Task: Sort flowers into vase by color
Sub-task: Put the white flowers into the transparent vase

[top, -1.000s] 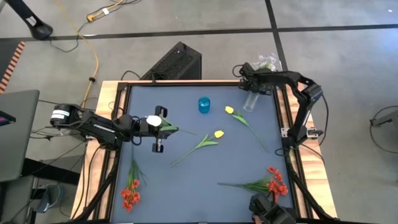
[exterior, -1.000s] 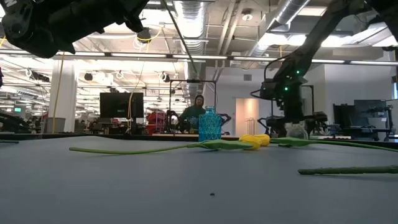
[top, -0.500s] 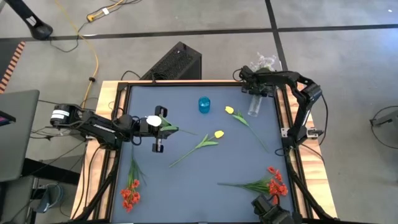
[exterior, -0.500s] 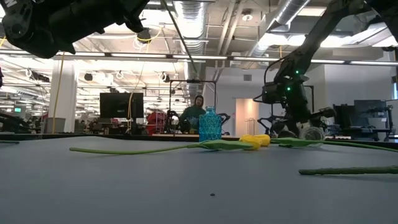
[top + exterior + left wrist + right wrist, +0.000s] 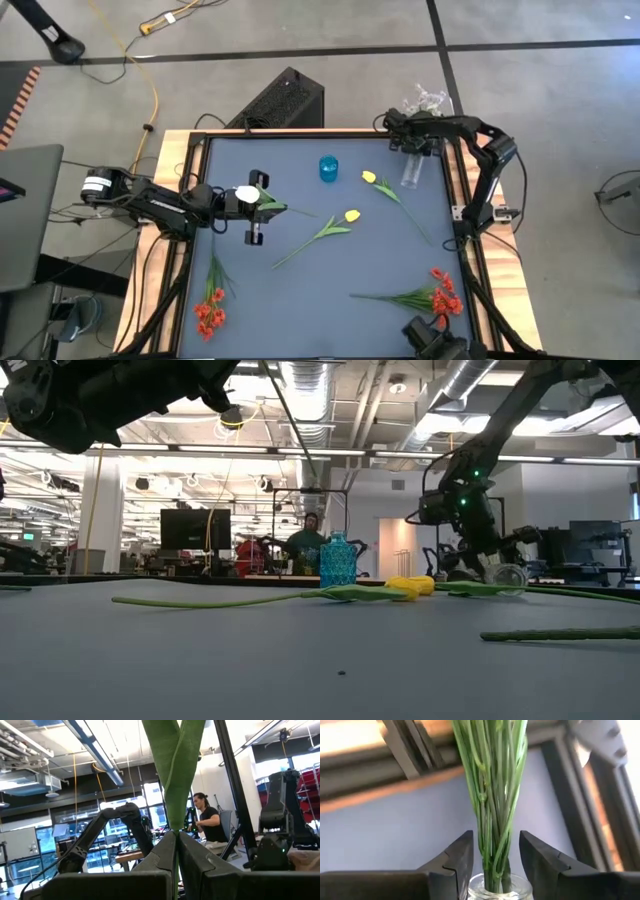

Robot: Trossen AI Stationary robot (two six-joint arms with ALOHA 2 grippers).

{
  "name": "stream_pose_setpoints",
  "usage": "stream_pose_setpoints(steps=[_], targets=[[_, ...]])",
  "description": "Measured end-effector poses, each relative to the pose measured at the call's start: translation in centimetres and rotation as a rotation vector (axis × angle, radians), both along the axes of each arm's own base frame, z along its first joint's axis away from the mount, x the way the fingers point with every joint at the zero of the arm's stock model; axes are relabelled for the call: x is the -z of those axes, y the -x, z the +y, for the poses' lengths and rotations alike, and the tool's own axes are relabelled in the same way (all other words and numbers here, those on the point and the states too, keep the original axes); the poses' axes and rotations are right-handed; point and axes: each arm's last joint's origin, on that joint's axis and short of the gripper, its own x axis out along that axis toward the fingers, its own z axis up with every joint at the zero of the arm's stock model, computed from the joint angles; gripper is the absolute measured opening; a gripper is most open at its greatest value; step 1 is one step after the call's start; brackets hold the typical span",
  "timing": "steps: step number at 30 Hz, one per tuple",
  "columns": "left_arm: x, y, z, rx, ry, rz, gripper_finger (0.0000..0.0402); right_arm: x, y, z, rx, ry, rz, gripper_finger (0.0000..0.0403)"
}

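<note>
my right gripper (image 5: pixel 492 865) has just narrowed its jaws around the clear vase (image 5: pixel 411 171) of pale sprays at the far right of the desk (image 5: pixel 330 290), so it can be moved; left gripper (image 5: pixel 176 851) stays clamped on a white tulip (image 5: pixel 247 194).

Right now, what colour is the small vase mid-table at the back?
Blue: the small vase shows best in the high view.

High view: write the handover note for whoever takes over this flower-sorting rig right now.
Left hand: shut on a green flower stem, over the table's left side.
Right hand: at the clear vase, far right corner.
Done: pale sprays are in the clear vase, which lies on its side.
Left: two yellow tulips and two red clusters lie loose; no flower shows in the blue vase.
</note>
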Motion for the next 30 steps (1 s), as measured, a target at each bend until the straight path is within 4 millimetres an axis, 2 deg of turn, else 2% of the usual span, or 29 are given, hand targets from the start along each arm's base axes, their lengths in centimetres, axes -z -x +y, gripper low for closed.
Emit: stream_pose_setpoints(steps=[10, 17, 22, 30], targets=[[0.0, 0.0, 0.0, -0.003, -0.006, -0.001, 0.0000, -5.7, -0.5, 1.8, -0.062, 0.248, 0.007, 0.0171], [0.0, 0.0, 0.0, -0.003, -0.005, -0.001, 0.0000, -9.1, -2.0, 4.5, -0.154, 0.429, 0.039, 0.0170], [0.0, 0.0, 0.0, -0.005, -0.004, 0.001, 0.0000, -12.2, -2.9, 7.6, -0.243, 0.563, 0.012, 0.0170], [0.1, -0.1, 0.1, -0.034, 0.007, 0.010, 0.0000, -17.0, -4.8, 15.3, -0.496, 0.798, -0.049, 0.0170]])
